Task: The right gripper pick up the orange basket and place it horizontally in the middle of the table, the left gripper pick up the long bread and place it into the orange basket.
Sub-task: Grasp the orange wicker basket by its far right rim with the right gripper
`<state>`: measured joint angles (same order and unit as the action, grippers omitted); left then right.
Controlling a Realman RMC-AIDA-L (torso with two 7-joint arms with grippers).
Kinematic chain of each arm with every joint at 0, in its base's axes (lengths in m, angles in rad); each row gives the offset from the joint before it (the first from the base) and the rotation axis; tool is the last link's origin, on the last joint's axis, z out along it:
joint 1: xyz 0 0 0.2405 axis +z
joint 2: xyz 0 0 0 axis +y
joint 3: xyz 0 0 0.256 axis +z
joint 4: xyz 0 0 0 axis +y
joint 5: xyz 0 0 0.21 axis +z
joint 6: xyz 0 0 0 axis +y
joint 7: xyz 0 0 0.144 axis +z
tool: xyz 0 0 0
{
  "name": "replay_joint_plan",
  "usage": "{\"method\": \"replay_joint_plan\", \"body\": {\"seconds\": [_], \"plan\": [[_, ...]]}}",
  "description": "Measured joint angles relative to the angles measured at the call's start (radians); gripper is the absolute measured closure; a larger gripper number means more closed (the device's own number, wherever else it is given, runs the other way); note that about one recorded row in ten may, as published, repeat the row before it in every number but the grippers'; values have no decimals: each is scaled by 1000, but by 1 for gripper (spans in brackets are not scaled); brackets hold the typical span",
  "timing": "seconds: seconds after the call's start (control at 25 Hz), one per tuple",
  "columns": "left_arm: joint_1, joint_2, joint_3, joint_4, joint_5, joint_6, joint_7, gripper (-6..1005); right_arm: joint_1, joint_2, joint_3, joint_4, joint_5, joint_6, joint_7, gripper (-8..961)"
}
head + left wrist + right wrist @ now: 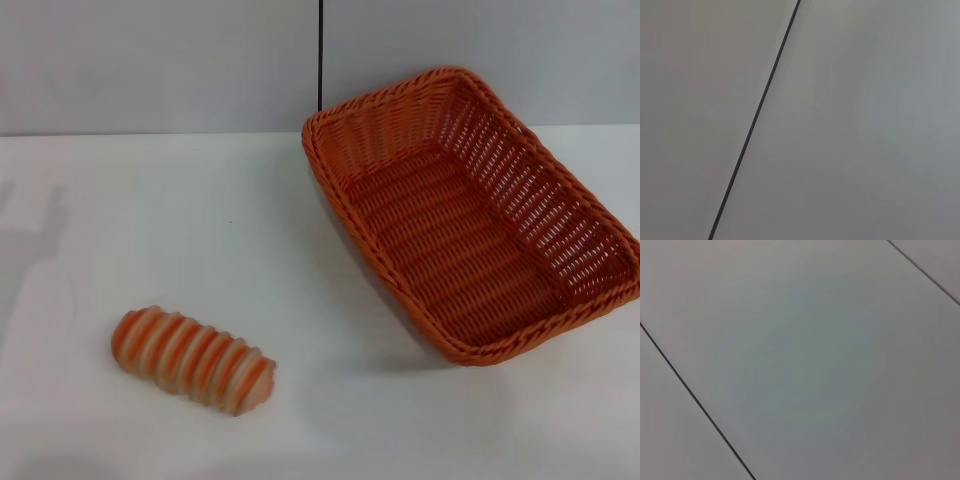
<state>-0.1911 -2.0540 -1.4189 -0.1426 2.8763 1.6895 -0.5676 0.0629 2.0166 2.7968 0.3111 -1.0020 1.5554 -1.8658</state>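
The orange basket (470, 215) stands on the white table (150, 220) at the right, set at a slant with one short end toward the far wall and the other toward the right edge; nothing lies in it. The long bread (192, 359) lies at the near left, ribbed side up with orange and cream stripes, well apart from the basket. Neither gripper shows in the head view. Both wrist views hold only plain grey panels with thin dark seams.
A grey wall (160, 60) with a dark vertical seam (320, 50) runs behind the table. A faint shadow falls on the tabletop at the far left (35, 250). Bare tabletop lies between bread and basket.
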Motion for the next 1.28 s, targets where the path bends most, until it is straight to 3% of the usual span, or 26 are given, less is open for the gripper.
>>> {"method": "replay_joint_plan", "body": {"seconds": [0.24, 0.68, 0.76, 1.0, 1.2, 1.28], "plan": [[1, 0, 0, 0, -4, 3, 0, 323, -1, 5, 0, 0, 3, 2, -3, 197], [-5, 0, 0, 0, -5, 4, 0, 323, -3, 14, 19, -4, 14, 2, -18, 366], [-7, 0, -1, 0, -5, 4, 0, 323, -3, 15, 18, -3, 14, 2, -19, 610], [-9, 0, -8, 0, -5, 2, 0, 323, 0, 15, 18, -3, 14, 2, -19, 828], [-8, 0, -8, 0, -5, 2, 0, 324, 1, 14, 18, 0, 12, -2, -21, 954], [-8, 0, -9, 0, -5, 0, 0, 324, 4, 12, 14, 1, 8, -7, -42, 953]]}}
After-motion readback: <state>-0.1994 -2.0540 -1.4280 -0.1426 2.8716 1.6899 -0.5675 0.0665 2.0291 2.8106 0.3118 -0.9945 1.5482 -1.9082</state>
